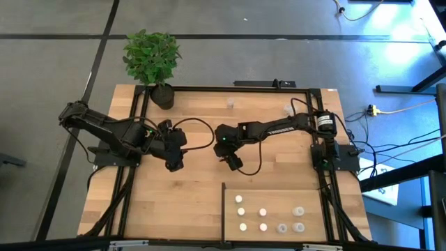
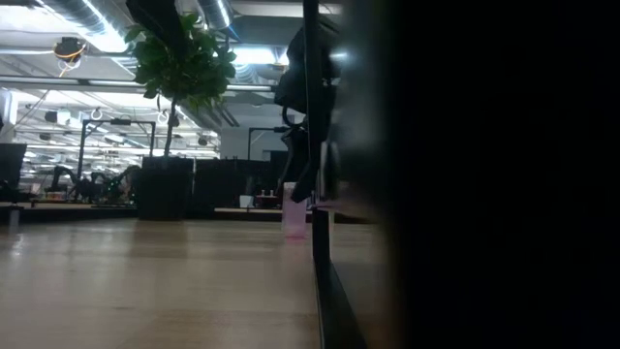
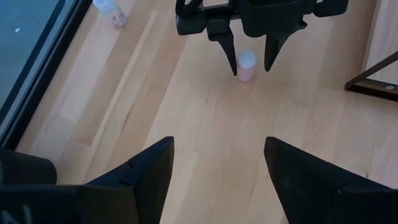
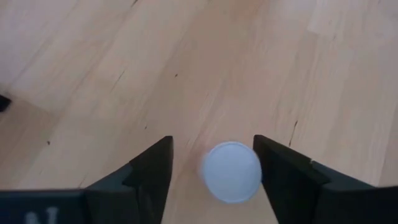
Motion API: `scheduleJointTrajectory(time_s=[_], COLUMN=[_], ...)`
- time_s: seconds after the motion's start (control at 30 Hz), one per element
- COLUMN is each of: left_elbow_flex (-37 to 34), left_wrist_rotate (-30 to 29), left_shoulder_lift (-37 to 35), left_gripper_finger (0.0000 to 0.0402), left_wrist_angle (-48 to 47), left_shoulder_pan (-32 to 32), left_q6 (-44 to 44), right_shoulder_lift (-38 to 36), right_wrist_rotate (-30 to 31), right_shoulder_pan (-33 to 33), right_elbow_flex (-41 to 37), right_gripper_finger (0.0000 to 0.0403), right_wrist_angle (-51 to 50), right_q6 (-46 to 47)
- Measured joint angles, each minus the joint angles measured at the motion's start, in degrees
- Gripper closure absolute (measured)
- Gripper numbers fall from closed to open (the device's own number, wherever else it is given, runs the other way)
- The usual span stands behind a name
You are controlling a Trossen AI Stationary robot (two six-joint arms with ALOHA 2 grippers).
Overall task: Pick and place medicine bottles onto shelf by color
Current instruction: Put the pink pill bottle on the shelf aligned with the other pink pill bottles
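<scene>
A pinkish bottle with a white cap [image 4: 231,172] stands upright on the planked tabletop near its middle; it also shows in the left wrist view [image 3: 246,66] and the low view [image 2: 294,219]. My right gripper [image 4: 212,139] is open and points down, one finger on either side of this bottle; it also shows in the high view [image 1: 235,163]. My left gripper [image 1: 174,164] is open and empty, left of the bottle, and faces it [image 3: 219,142]. The pale shelf [image 1: 306,199] lies at the near right and carries several bottles: white-capped ones [image 1: 241,211] on its left, translucent ones [image 1: 298,210] on its right.
A potted plant [image 1: 152,59] stands at the table's far left corner. Two loose bottles [image 1: 230,103] [image 1: 288,110] stand near the far edge. Another bottle [image 3: 112,11] shows in the left wrist view. The shelf's black edge strip [image 1: 223,213] runs along its left side.
</scene>
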Motion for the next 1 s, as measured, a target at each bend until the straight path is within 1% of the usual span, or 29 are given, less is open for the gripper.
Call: scheduleJointTrajectory(time_s=[0.23,0.43,0.53,0.67,0.77,0.87,1.0], left_elbow_flex=[0.0,0.0,0.0,0.0,0.0,0.0,0.0], left_wrist_rotate=[0.0,0.0,0.0,0.0,0.0,0.0,0.0], left_shoulder_lift=[0.0,0.0,0.0,0.0,0.0,0.0,0.0], left_gripper_finger=[0.0157,0.0157,0.0158,0.0157,0.0156,0.0158,0.0156], left_wrist_angle=[0.0,0.0,0.0,0.0,0.0,0.0,0.0], left_shoulder_pan=[0.0,0.0,0.0,0.0,0.0,0.0,0.0], left_q6=[0.0,0.0,0.0,0.1,0.1,0.1,0.1], right_shoulder_lift=[0.0,0.0,0.0,-0.4,-1.3,-3.3,-7.9], right_wrist_rotate=[0.2,0.2,0.2,0.1,0.3,2.4,6.0], right_shoulder_pan=[0.0,0.0,0.0,0.0,0.0,0.0,0.0], right_elbow_flex=[0.0,0.0,0.0,0.3,0.7,0.7,0.7], right_gripper_finger=[0.0247,0.0281,0.0286,0.0283,0.0282,0.0282,0.0282], right_wrist_angle=[0.0,0.0,0.1,-0.5,-0.7,-2.2,-6.1], right_q6=[2.0,3.6,6.1,9.1,9.2,9.3,10.3])
